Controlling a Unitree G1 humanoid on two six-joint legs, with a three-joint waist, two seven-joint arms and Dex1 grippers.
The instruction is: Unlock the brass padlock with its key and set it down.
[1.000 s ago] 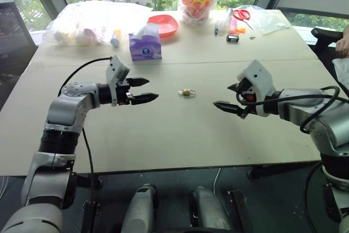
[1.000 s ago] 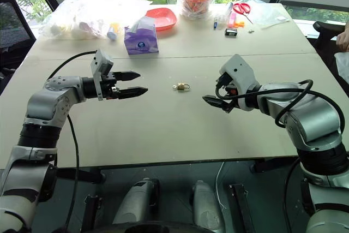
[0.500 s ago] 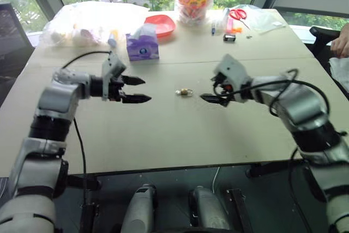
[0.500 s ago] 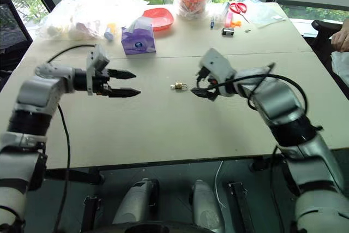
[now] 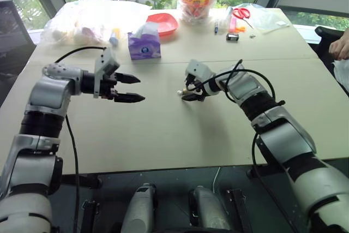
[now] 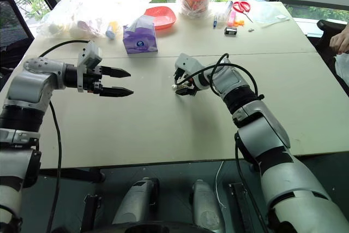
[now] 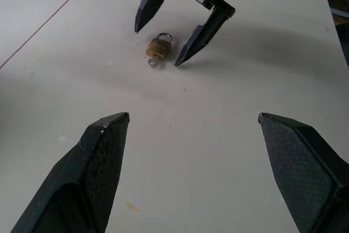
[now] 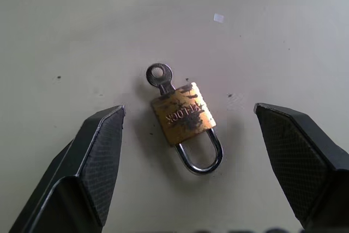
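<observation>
Tabletop (image 8: 65, 15): padlock (image 8: 184, 114) between right pincer (image 8: 210, 151) fingers.

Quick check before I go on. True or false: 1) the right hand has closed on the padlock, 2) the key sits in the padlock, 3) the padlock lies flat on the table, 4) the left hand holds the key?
1) False: the right hand is open, a finger on either side of the brass padlock, not touching it.
2) True: the key sticks out of the body's end opposite the shackle.
3) True: it lies flat on the table.
4) False: the left hand is open and empty, off to the side.
</observation>
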